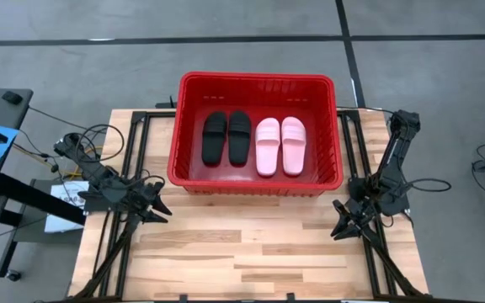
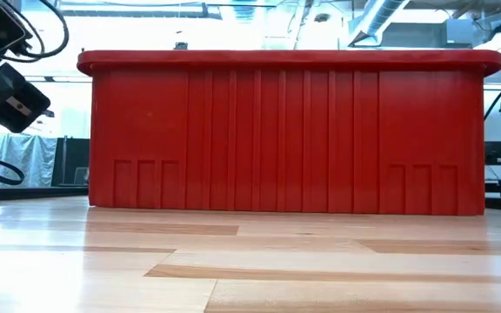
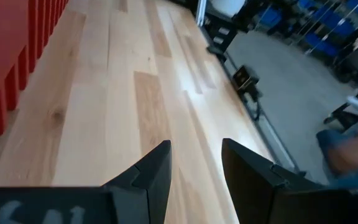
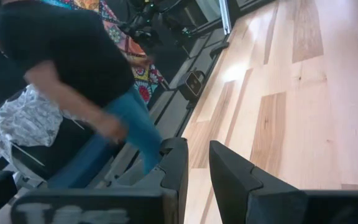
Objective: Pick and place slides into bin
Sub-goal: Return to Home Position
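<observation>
Slides (image 1: 239,137) were none of them in my grasp. My left gripper (image 3: 196,143) hung empty, fingers narrowly parted, above the wooden table (image 1: 226,252) near its left edge. My right gripper (image 4: 197,142) hung likewise by the right edge. Farther off, the bin (image 1: 259,77) held all four, the black pair (image 1: 215,139) left of the pink pair (image 1: 280,145).

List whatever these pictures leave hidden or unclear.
- Low view: the near wall of the bin hides all four slides; only the high view shows them.
- Left wrist view: the picture edge cuts the bin down to a strip of wall.
- Right wrist view: the person is blurred and cut off by the edge.
</observation>
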Tool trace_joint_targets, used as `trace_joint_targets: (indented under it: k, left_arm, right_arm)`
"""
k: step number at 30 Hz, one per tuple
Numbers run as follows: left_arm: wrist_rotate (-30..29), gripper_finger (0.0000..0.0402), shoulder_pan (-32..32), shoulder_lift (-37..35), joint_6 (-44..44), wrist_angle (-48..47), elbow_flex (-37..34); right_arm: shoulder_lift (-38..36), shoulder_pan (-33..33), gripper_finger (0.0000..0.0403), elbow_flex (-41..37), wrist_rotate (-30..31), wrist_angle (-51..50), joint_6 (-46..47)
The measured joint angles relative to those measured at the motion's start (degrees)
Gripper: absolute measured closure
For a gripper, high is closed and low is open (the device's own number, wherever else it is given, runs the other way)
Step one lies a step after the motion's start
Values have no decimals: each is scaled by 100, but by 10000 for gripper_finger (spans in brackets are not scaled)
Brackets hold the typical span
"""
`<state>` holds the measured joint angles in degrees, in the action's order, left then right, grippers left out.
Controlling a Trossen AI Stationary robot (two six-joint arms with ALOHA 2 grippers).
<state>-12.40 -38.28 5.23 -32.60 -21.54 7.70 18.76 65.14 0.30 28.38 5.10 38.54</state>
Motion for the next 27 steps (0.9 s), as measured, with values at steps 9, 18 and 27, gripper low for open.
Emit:
trace_joint_targets:
  k: [9, 18, 27]
  left_arm:
    - [7, 269, 0, 2, 2, -144, 0]
    - [7, 269, 0, 2, 2, -152, 2]
    - [7, 269, 0, 2, 2, -160, 2]
  right_arm:
    - [0, 0, 346, -2, -2, -2, -2]
    - [0, 0, 346, -2, -2, -2, -4]
    - [0, 0, 346, -4, -2, -2, -4]
